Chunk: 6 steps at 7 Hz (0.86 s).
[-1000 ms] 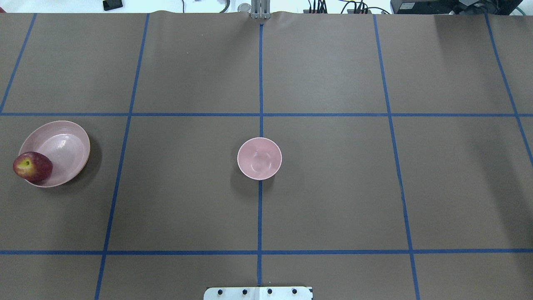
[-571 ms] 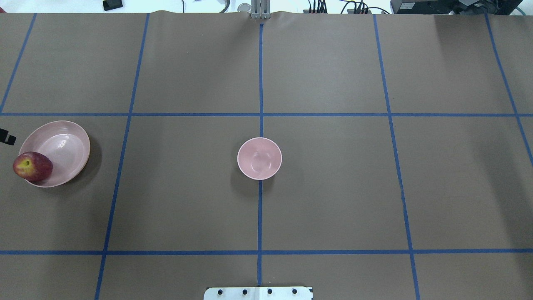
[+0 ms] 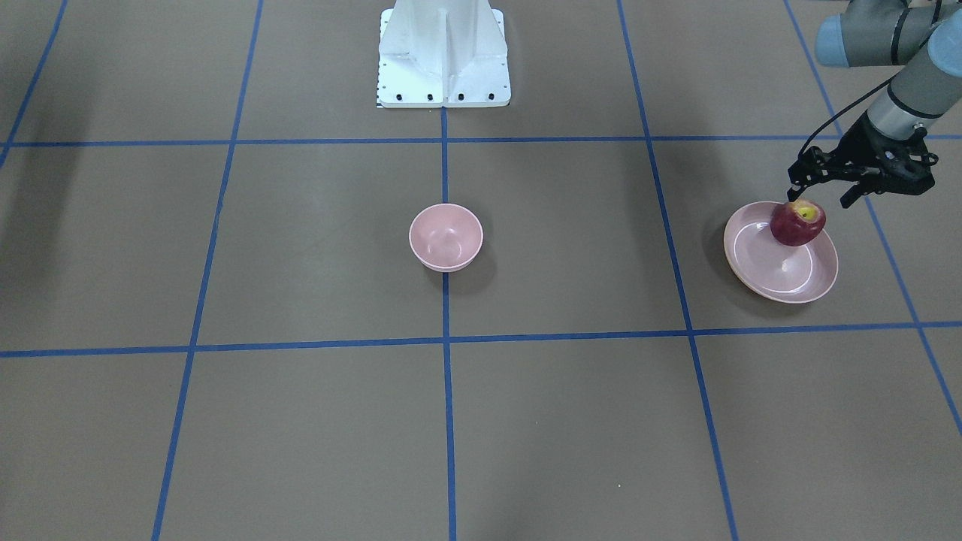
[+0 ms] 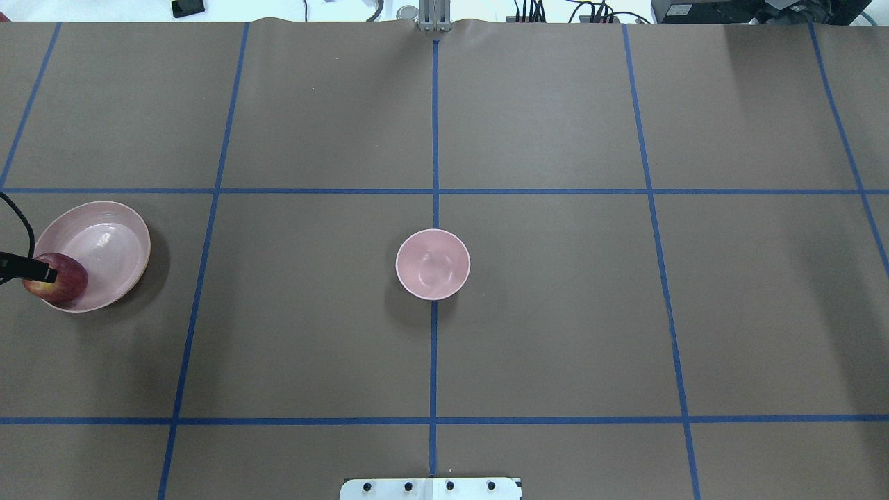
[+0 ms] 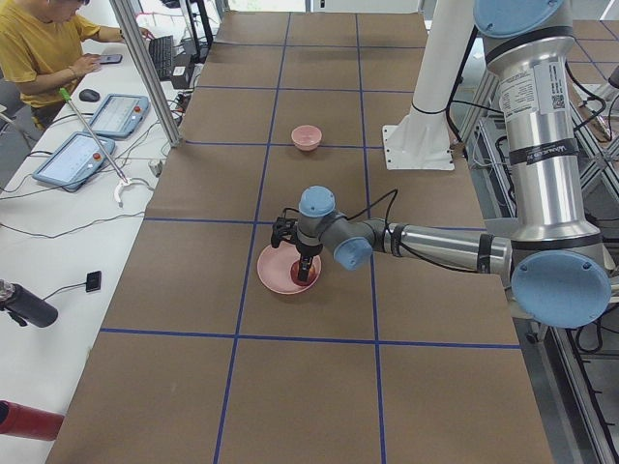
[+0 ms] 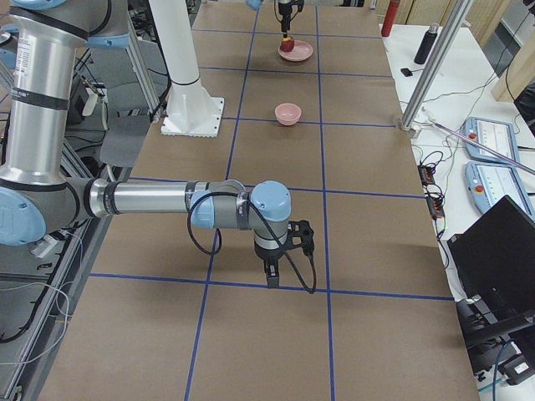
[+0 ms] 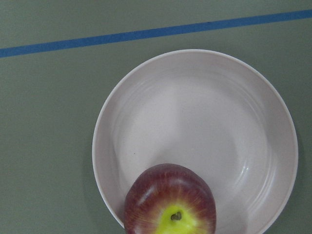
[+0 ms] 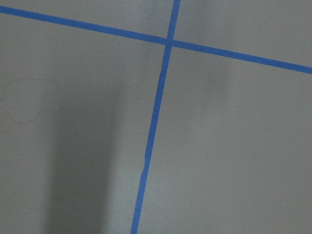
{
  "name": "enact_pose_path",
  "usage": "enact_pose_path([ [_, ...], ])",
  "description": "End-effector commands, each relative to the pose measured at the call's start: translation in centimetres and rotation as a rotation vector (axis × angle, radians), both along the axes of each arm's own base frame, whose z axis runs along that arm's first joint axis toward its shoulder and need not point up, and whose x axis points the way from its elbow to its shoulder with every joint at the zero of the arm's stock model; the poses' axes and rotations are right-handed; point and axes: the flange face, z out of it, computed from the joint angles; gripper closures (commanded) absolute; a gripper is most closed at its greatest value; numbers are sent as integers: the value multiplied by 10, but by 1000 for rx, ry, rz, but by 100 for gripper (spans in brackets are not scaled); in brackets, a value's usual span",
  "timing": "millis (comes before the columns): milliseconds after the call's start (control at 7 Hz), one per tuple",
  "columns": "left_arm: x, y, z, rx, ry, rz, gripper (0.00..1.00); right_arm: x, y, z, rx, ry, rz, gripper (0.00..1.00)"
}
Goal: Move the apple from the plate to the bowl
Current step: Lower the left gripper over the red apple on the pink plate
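Note:
The dark red apple [image 3: 797,222] [image 4: 61,282] [image 7: 169,204] sits on the near-robot rim of the wide pink plate [image 3: 782,267] [image 4: 104,243] [image 7: 195,126] at the table's left end. The small pink bowl [image 3: 446,236] [image 4: 433,264] stands empty at the table's middle. My left gripper [image 3: 819,197] hangs open just above the apple, slightly toward the robot; one finger [image 4: 28,265] overlaps the apple in the overhead view. No fingers show in the left wrist view. My right gripper [image 6: 272,276] shows only in the exterior right view, low over bare table; I cannot tell its state.
The white robot base [image 3: 443,52] [image 4: 430,488] stands at the table's near-robot edge. Blue tape lines [image 4: 434,187] grid the brown table. An operator [image 5: 39,43] sits at a side bench with tablets [image 5: 73,159].
My left gripper has come in from the overhead view's left edge and moved toward the robot, from beside the plate to over the apple. Apple, plate and bowl have not moved.

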Motion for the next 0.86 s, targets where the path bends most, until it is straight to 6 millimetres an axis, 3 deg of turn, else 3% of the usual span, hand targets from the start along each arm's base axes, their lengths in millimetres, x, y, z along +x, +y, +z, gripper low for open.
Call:
enact_pose_path([
  [0, 4, -3, 1, 10, -17, -12, 2, 0, 0, 0, -4, -2, 3, 0],
  [714, 27, -14, 15, 1, -34, 15, 2, 0, 1, 3, -13, -2, 7, 0],
])
